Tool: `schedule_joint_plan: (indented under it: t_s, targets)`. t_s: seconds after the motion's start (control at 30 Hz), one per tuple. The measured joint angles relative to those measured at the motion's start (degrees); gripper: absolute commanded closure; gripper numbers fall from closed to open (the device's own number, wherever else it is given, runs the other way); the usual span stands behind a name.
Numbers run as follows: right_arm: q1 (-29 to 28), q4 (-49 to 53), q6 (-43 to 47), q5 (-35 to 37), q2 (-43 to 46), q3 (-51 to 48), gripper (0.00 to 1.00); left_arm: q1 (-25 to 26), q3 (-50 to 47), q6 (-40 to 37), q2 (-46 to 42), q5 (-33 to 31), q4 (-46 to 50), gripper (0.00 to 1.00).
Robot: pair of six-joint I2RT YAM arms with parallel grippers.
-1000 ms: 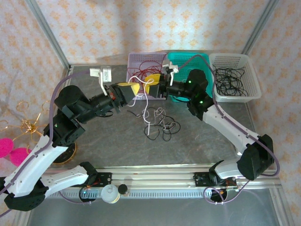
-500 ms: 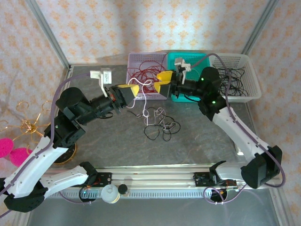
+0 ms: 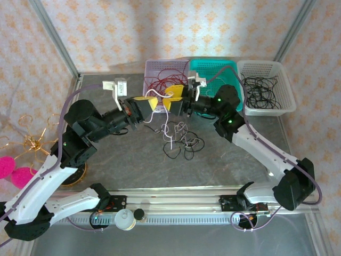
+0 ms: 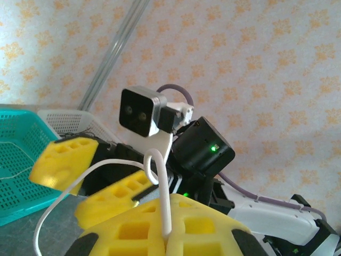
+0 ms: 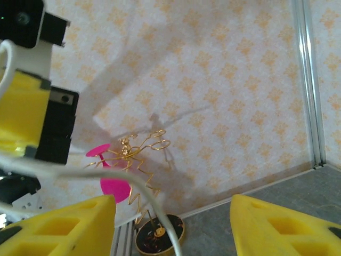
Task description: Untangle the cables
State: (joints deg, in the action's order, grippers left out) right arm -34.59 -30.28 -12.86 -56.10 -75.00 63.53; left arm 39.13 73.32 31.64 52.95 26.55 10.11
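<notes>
Grey table, three baskets on its far edge: purple basket with red cables, teal basket, white basket with black cables. Black-and-white tangle lies mid-table, just nearer than both grippers. Left gripper is pressed together, pinching a white cable, seen close in the left wrist view. In the top view that cable runs far-to-near, down to the tangle. Right gripper is spread; the right wrist view shows the strand crossing the gap, gold stand behind.
</notes>
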Motion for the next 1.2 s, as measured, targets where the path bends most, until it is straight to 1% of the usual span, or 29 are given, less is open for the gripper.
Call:
schedule_joint_plan:
  t_s: [0.13,0.2,0.3,0.43,0.5,0.6,0.7,0.73,0.77,0.83,0.93,1.03,1.1,1.2]
  targets:
    - [-0.76,-2.91,-1.79,0.61,-1.88,0.33,0.49,-0.02,-1.33,0.44,-0.28,-0.02,-0.07,1.00]
    - [-1.40,-3.82,-2.45,0.90,-3.17,0.48,0.59,0.00,-2.08,0.66,-0.59,-0.02,-0.07,1.00]
    - [-1.75,-2.89,-3.02,3.26,-5.14,1.44,0.78,-0.02,-2.69,1.05,-0.96,-0.02,-0.02,1.00]
    - [-1.73,0.57,-1.33,8.13,-5.88,3.30,0.93,0.00,-3.04,1.22,-1.46,-0.57,0.02,1.00]
    - [-1.75,2.36,0.17,10.62,-5.79,4.24,1.00,0.00,-3.43,1.27,-1.84,-1.68,0.39,0.93]
    - [-1.29,7.45,1.84,16.79,-5.25,6.60,1.00,0.00,-4.22,1.25,-2.10,-3.78,1.53,0.79]
    - [0.68,14.53,2.47,24.11,-5.07,11.61,1.00,0.00,-6.01,1.33,-2.34,-6.36,3.26,0.58]
    - [1.79,17.46,2.84,26.67,-5.07,14.14,1.00,-0.02,-6.78,1.46,-2.36,-7.21,3.78,0.53]
    - [2.75,19.54,3.19,28.61,-5.07,16.13,1.00,0.00,-7.45,1.33,-2.36,-7.72,4.11,0.50]
    - [5.27,24.81,4.15,32.79,-5.11,21.44,1.00,-0.02,-9.18,1.51,-2.40,-8.52,4.35,0.47]
    - [9.27,32.06,5.49,37.42,-6.27,30.08,1.00,-0.02,-11.56,2.21,-3.15,-9.25,4.42,0.46]
    - [13.27,37.68,6.84,41.86,-9.35,38.60,1.00,-0.02,-12.74,2.82,-4.26,-9.86,4.44,0.46]
    - [15.65,40.00,7.74,44.63,-11.56,41.88,1.00,-0.02,-13.07,3.02,-4.94,-10.21,4.39,0.46]
    - [18.36,41.83,8.94,47.71,-14.99,43.12,1.00,-0.02,-13.92,3.26,-5.88,-10.54,4.11,0.46]
